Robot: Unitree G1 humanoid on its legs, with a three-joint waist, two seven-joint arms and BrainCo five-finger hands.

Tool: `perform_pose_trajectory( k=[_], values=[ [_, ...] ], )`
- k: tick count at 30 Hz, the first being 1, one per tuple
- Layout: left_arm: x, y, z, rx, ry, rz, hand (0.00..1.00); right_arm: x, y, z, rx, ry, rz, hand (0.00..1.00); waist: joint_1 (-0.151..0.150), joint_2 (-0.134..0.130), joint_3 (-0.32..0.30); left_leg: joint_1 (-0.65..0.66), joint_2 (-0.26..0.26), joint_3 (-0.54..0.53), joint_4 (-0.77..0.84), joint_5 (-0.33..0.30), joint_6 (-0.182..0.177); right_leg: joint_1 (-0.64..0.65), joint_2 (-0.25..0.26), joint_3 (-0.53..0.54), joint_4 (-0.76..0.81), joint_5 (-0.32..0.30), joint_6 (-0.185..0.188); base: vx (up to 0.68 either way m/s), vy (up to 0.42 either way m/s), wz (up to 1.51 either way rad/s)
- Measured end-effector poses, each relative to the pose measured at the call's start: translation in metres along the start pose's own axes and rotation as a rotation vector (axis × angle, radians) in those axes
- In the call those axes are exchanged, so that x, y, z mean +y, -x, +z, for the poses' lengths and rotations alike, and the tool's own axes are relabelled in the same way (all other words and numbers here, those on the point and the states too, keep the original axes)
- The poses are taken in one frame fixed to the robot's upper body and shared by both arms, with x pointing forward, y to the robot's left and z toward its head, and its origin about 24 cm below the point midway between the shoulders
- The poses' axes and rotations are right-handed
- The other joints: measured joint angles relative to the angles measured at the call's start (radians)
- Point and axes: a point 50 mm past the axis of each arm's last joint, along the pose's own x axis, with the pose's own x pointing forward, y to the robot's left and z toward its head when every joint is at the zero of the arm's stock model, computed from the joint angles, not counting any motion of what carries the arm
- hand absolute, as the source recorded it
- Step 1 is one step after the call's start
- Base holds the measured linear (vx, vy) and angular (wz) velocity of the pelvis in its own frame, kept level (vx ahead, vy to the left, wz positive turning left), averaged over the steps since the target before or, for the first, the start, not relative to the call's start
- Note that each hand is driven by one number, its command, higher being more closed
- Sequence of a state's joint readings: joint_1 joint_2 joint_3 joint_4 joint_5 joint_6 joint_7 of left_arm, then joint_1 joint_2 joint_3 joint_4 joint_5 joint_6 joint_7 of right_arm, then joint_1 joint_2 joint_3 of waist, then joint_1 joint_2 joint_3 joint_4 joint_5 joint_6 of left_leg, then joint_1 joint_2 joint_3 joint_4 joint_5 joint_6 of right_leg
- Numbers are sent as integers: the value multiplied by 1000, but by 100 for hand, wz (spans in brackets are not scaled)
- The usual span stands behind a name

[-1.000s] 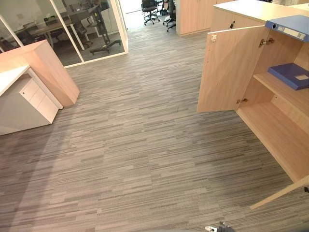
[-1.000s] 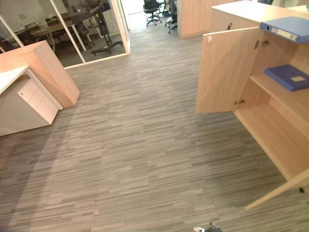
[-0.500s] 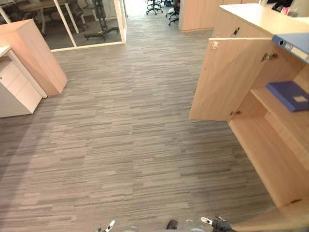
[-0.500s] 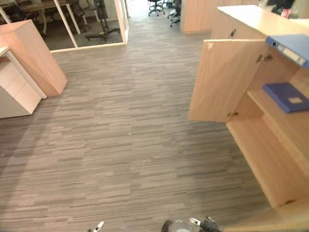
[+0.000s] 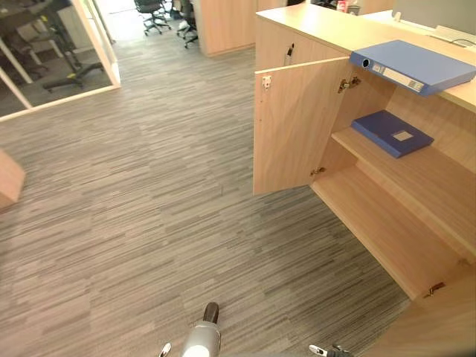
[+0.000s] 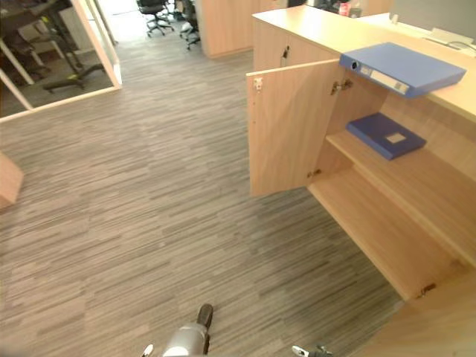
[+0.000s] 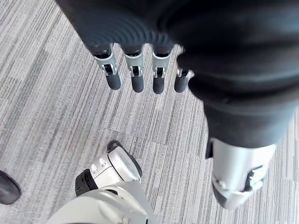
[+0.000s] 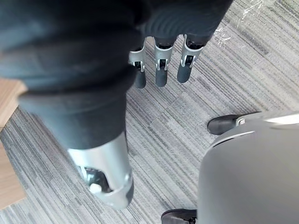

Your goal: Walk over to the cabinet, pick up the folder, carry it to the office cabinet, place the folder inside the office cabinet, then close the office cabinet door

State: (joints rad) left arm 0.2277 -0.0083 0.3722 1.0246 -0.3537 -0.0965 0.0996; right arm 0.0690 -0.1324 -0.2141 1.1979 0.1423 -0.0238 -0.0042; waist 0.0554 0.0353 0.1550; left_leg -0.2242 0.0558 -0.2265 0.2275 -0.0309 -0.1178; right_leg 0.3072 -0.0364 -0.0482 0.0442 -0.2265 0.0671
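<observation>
A blue ring-binder folder [image 5: 413,65] lies flat on the light wooden top of the office cabinet [image 5: 327,26] at the right. A second, thinner blue folder [image 5: 392,132] rests on the shelf inside the cabinet. The cabinet's left door [image 5: 294,126] stands wide open, and the bottom shelf [image 5: 387,230] is bare. My left hand [image 7: 135,79] hangs over the grey carpet with straight fingers and holds nothing. My right hand [image 8: 161,70] hangs the same way, open and empty. Both hands are well short of the cabinet.
The cabinet's other open door [image 5: 439,327] juts out at the lower right. A glass-walled room [image 5: 52,52] and office chairs [image 5: 152,9] lie at the back left, with a tall wooden cabinet [image 5: 223,22] behind. A wooden unit's corner [image 5: 9,182] shows at the left edge.
The camera has swung right and come closer: the open cabinet and both blue folders now sit nearer the middle, and the white desk at the left has left the view.
</observation>
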Motion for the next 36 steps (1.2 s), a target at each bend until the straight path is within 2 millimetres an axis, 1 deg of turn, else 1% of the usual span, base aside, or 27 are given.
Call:
perform_pose_trajectory(
  k=[1,3,5,6,7,8,9,11,12,13,15,16,17,18,19,20,21,22,23,24,25,27,29,31,32,34,36],
  values=[
    [6,1,-3,5,23,21,0,3,1,-2,1,-10,8,0,3,-6,-25,-2,-18,17,12,89,-2,-10,-31,33,15,-13,22,479,412,-89],
    [14,-1,4,-14,45,47,0,21,1,-2,-5,-24,50,0,7,-58,-55,7,-42,108,17,58,31,-60,-94,82,70,-6,44,440,374,-91],
    [16,-1,8,-23,66,63,0,37,2,-4,-2,-43,93,0,17,-77,-71,50,-59,186,2,35,64,-96,-142,131,123,12,68,355,342,-117],
    [15,-1,7,-22,78,69,0,40,2,-4,0,-48,109,0,21,-75,-90,99,-86,244,-22,15,95,-128,-180,169,195,16,67,264,298,-115],
    [14,-1,6,-20,78,68,0,38,2,-4,-2,-50,107,0,21,-70,-99,115,-96,262,-30,9,105,-147,-191,177,238,17,67,245,359,-104],
    [10,-1,7,-26,77,57,0,35,1,-4,0,-61,102,0,19,-62,-107,159,-119,291,-51,0,119,-202,-221,184,371,17,65,144,241,-61],
    [8,-1,8,-33,72,49,0,32,1,-2,-4,-64,96,0,16,-60,-107,181,-131,305,-64,-1,126,-232,-237,181,443,22,56,195,350,-68],
    [4,-1,10,-38,49,35,0,28,0,1,-14,-72,89,0,-4,-52,-102,273,-159,345,-99,-10,153,-285,-309,76,629,77,-29,114,244,-54],
    [2,-1,11,-46,7,25,0,26,0,5,-31,-59,82,0,-5,-51,-97,320,-164,379,-131,-13,159,-297,-353,-36,682,107,-82,92,224,-56],
    [-2,-2,14,-59,-12,14,0,27,0,9,-44,-53,82,0,-6,-40,-91,344,-163,394,-152,-13,161,-297,-371,-78,700,104,-83,61,241,-78],
    [-8,-3,19,-77,-80,-12,0,30,-1,14,-56,-33,90,0,-21,-36,-82,387,-135,438,-196,-29,168,-326,-341,-191,692,14,-2,-1,135,-85],
    [-11,-3,22,-83,-93,-23,0,30,-1,16,-62,-32,91,0,-27,-32,-69,397,-122,442,-197,-33,167,-329,-320,-226,674,-13,10,-9,30,-73],
    [-16,-4,24,-89,-117,-41,0,30,-2,22,-75,-26,91,0,-42,-24,-53,398,-98,453,-199,-43,157,-354,-269,-289,633,-40,16,-26,-21,-67],
    [-17,-4,26,-97,-135,-49,0,31,-2,25,-83,2,97,0,-41,-25,-53,378,-88,463,-206,-58,150,-393,-235,-360,563,-38,13,-24,-44,-63],
    [-18,-5,29,-104,-146,-55,0,31,-3,28,-89,2,98,0,-44,-28,-48,371,-88,465,-207,-58,150,-403,-227,-399,513,-30,1,-10,-49,-42],
    [-19,-5,34,-120,-158,-63,0,31,-3,29,-88,1,97,0,-51,-47,-36,366,-102,464,-204,-61,143,-406,-219,-438,415,5,-55,28,-48,-7],
    [-21,-5,33,-118,-159,-67,0,29,-3,30,-90,-8,93,0,-59,-46,-28,374,-100,452,-199,-60,136,-402,-210,-442,411,14,-71,117,-106,-4],
    [-22,-4,28,-104,-167,-71,0,23,-3,30,-85,6,80,0,-63,-24,-35,380,-84,426,-194,-78,111,-383,-180,-444,370,10,-63,182,-150,-10],
    [-22,-2,20,-82,-152,-70,0,22,-4,28,-78,0,75,0,-63,-3,-41,381,-55,421,-184,-81,104,-356,-133,-443,317,14,-67,213,-169,-21],
    [-21,-2,19,-79,-148,-68,0,22,-4,27,-74,-15,76,0,-63,0,-42,381,-38,421,-171,-89,94,-341,-109,-443,288,15,-68,213,-184,-26],
    [-19,-2,19,-79,-149,-65,0,26,-3,22,-62,-56,83,0,-64,-2,-45,358,8,427,-98,-128,66,-304,-52,-440,220,22,-72,197,-168,-22],
    [-17,-3,20,-77,-147,-63,0,26,-2,18,-53,-85,79,0,-64,-1,-47,313,55,432,40,-195,42,-267,-1,-432,161,34,-82,290,-196,-30],
    [-15,-4,21,-70,-96,-56,0,23,-2,14,-37,-120,65,0,-63,3,-47,224,133,448,371,-242,6,-176,57,-391,87,52,-116,402,-140,-56],
    [-12,-3,16,-50,-53,-42,0,20,-2,10,-18,-110,55,0,-47,-1,-43,153,171,459,607,-254,3,-105,75,-328,47,51,-125,420,-8,-97],
    [-12,-3,16,-47,-44,-42,0,18,-3,9,-7,-106,48,0,-35,-1,-40,121,164,460,671,-278,34,-64,68,-278,30,51,-125,413,41,-111],
    [-12,-3,16,-49,-45,-46,0,18,-3,11,-6,-94,49,0,-24,-3,-26,76,134,450,682,-308,51,-26,47,-216,29,50,-127,365,108,-102],
    [-12,-3,16,-49,-49,-50,0,19,-3,10,2,-72,48,0,-4,-4,-19,10,86,402,558,-311,61,5,-6,-160,46,45,-118,344,198,-123]
  ],
)
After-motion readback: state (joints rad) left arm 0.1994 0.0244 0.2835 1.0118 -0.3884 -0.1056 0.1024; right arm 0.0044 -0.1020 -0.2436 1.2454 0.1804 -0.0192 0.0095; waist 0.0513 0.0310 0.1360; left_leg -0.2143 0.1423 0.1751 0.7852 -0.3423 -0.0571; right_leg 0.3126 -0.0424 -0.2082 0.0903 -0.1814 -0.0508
